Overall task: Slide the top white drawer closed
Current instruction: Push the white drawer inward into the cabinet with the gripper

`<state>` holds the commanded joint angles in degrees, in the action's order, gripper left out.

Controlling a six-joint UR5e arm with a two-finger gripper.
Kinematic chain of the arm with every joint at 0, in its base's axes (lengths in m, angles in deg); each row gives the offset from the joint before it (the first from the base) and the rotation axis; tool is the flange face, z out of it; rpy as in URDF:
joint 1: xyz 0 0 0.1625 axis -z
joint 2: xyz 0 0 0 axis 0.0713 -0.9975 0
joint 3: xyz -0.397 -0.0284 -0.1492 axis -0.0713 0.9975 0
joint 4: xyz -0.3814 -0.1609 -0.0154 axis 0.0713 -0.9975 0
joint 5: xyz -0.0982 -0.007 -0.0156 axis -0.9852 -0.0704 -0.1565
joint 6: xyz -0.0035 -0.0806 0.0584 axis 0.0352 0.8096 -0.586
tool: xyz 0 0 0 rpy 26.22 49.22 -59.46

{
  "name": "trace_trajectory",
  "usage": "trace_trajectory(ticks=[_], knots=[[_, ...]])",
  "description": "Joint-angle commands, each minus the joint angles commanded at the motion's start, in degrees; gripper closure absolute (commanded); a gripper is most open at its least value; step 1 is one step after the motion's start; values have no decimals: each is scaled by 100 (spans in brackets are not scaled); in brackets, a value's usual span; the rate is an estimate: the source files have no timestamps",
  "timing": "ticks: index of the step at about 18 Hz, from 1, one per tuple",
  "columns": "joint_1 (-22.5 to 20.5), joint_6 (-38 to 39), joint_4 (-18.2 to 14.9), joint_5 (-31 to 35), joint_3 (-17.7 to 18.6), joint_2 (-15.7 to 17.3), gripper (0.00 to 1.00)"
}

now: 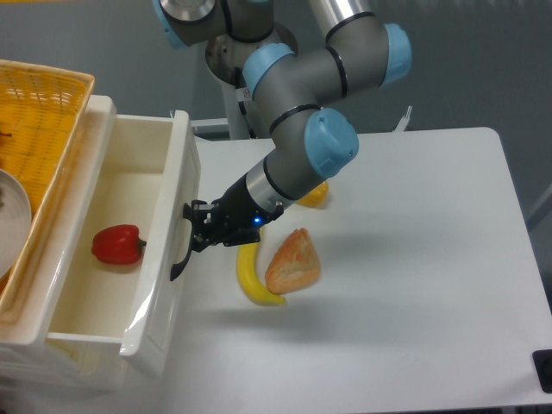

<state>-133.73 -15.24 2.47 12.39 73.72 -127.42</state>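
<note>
The top white drawer [183, 185] stands pulled out at the left, with a red pepper [116, 244] lying inside it. A curved black finger of my gripper sits on its front panel. My gripper [191, 226] is pressed against that front panel. Its fingers look shut with nothing between them.
A yellow wicker basket [47, 108] holding a white plate [12, 216] sits on top of the drawer unit at the far left. On the white table [414, 259], close to the right of my gripper, lie a banana [250, 280], a bread roll [293, 261] and a small yellow fruit [316, 195].
</note>
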Motion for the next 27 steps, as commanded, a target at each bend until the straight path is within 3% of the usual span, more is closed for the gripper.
trace_trajectory(ticks=[27], knots=[[642,273,237,26,0,-9,88]])
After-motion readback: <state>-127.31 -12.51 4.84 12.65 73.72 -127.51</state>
